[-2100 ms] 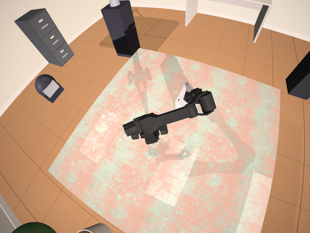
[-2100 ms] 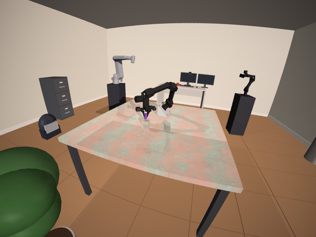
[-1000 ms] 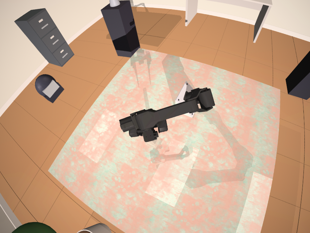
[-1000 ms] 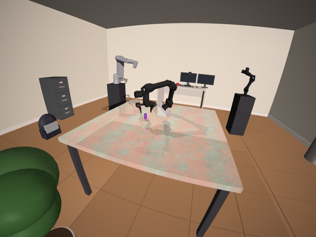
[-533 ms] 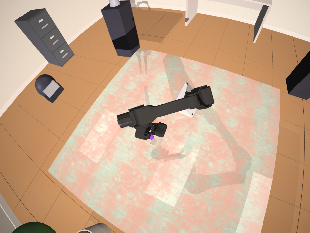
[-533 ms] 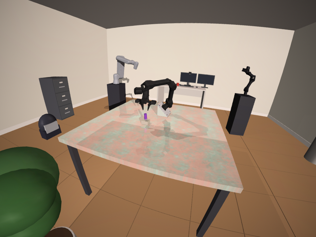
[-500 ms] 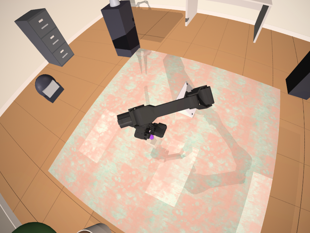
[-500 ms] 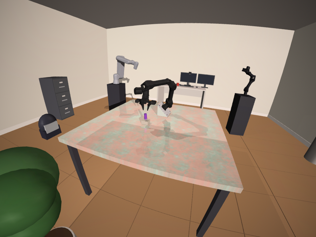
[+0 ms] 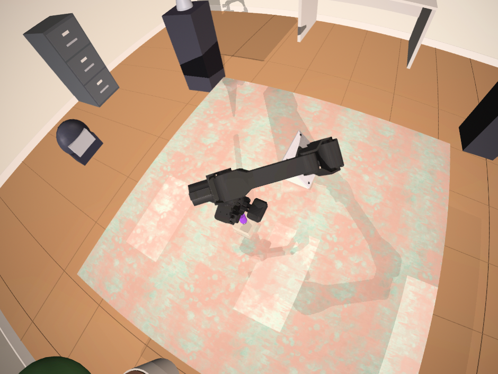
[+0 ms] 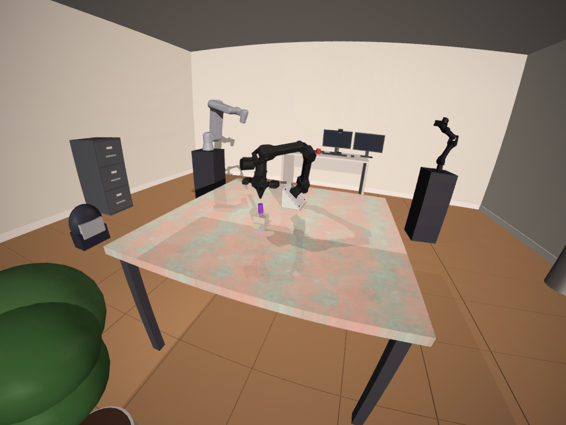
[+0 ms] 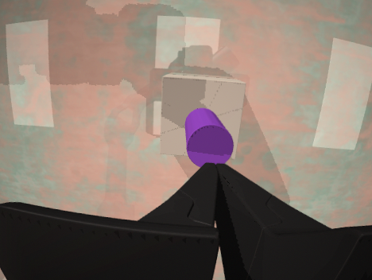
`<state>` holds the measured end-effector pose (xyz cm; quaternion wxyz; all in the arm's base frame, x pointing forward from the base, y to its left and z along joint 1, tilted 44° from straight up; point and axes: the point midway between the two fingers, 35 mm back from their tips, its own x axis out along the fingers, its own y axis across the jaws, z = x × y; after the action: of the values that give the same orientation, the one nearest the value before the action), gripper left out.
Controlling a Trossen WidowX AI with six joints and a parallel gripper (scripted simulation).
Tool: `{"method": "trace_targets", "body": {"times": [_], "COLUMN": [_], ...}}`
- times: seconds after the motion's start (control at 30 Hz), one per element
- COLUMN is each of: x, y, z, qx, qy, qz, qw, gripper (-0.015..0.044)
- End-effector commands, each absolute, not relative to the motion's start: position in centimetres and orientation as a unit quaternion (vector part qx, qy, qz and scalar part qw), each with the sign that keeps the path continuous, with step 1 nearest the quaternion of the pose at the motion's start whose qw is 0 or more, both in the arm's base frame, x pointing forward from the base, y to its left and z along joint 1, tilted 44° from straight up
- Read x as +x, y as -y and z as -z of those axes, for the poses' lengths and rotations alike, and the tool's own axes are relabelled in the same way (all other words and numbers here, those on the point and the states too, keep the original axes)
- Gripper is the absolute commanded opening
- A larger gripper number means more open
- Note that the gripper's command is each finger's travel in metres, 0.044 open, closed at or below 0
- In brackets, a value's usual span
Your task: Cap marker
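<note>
Cap [image 11: 209, 139] sits on the marker, upright in the holder block [image 11: 203, 113] on the table [image 10: 320, 274]. Gripper [image 11: 215, 166], closed and empty, above, at cap's 6 o'clock in wrist view.

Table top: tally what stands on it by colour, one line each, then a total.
Purple: 1, the cap seated on the marker, which is itself hidden.
Pale beige: 1, the holder block.
White: 1, the arm's base plate.
Black: 1, the arm, its claw shut on nothing just above the cap.
Total: 4

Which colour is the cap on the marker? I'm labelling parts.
Purple cap, clearest in the wrist view.
</note>
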<state>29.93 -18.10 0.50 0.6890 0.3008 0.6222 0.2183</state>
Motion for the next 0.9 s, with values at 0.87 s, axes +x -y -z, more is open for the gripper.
{"method": "trace_targets", "body": {"times": [0.87], "x": [30.4], "y": [15.3], "z": [2.5], "qx": [0.304], "qy": [-0.623], "qz": [-0.218], "qw": [0.687], "gripper": [0.0]}}
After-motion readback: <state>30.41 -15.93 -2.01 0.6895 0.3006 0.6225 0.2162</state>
